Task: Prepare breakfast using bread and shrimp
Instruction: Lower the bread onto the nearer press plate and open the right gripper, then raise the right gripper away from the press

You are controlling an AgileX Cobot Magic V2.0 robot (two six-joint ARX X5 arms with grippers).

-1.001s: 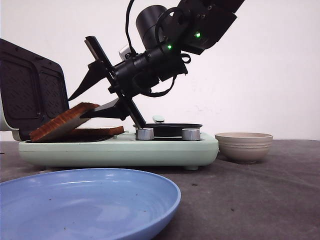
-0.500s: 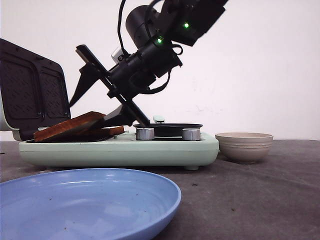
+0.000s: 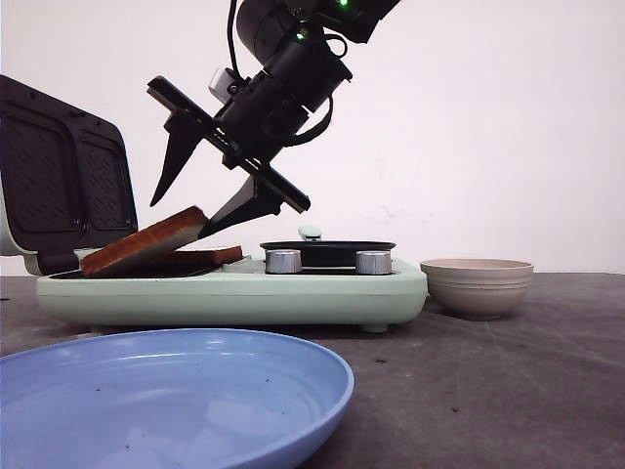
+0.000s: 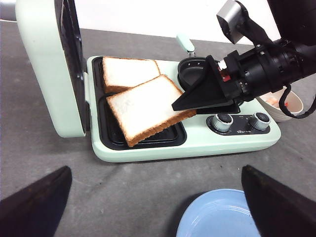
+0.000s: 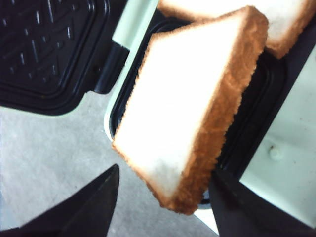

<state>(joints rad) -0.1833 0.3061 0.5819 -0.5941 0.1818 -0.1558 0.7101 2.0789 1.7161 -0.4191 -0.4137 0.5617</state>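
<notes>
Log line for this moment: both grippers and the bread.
right gripper: open, lower finger touching tilted white bread slice | second slice: flat in mint-green sandwich maker | left gripper: open, holding nothing

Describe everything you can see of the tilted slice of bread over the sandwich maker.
The tilted bread slice is square, with a pale soft face and an orange-brown toasted crust. It slopes over the near well of the mint-green sandwich maker, its far end low near the open lid and its other end raised. One finger of the open right gripper meets that raised end from below. It partly overlaps the second slice, which lies flat in the far well.
</notes>
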